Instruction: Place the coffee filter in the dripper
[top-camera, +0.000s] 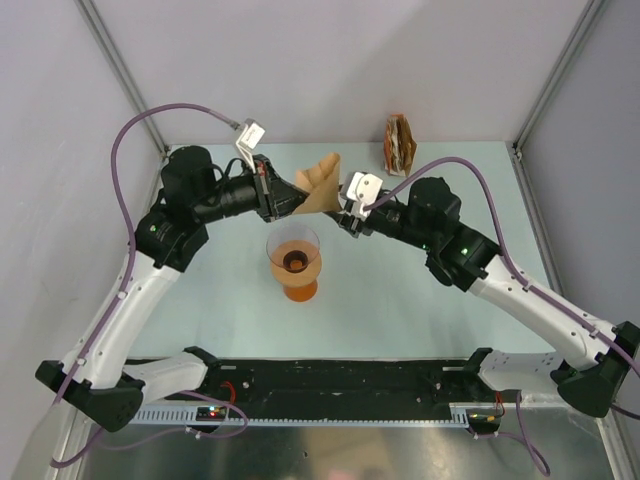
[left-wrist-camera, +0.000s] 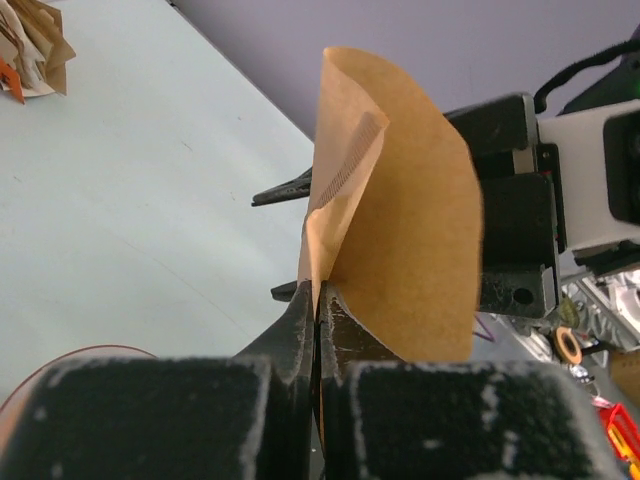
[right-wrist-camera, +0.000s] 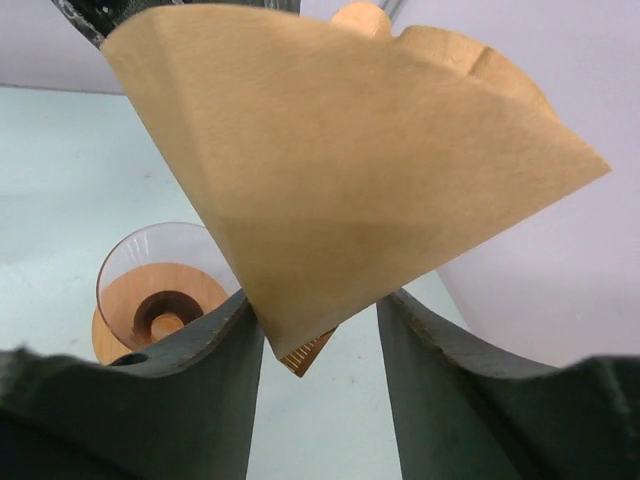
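The coffee filter (top-camera: 323, 180) is a tan paper cone held in the air above the table, behind the dripper (top-camera: 295, 260). My left gripper (top-camera: 293, 201) is shut on the filter's seam edge; in the left wrist view its jaws (left-wrist-camera: 318, 305) pinch the paper (left-wrist-camera: 410, 220). My right gripper (top-camera: 339, 213) is open, its fingers on either side of the filter's pointed tip (right-wrist-camera: 300, 345) without closing on it. The peach-orange dripper (right-wrist-camera: 160, 300) stands on the table below and to the left of the right gripper (right-wrist-camera: 318, 312).
An upright bundle of brown-and-orange papers (top-camera: 400, 143) stands at the table's back right, also seen in the left wrist view (left-wrist-camera: 30, 45). Grey walls enclose the table. The black base rail (top-camera: 340, 385) runs along the near edge.
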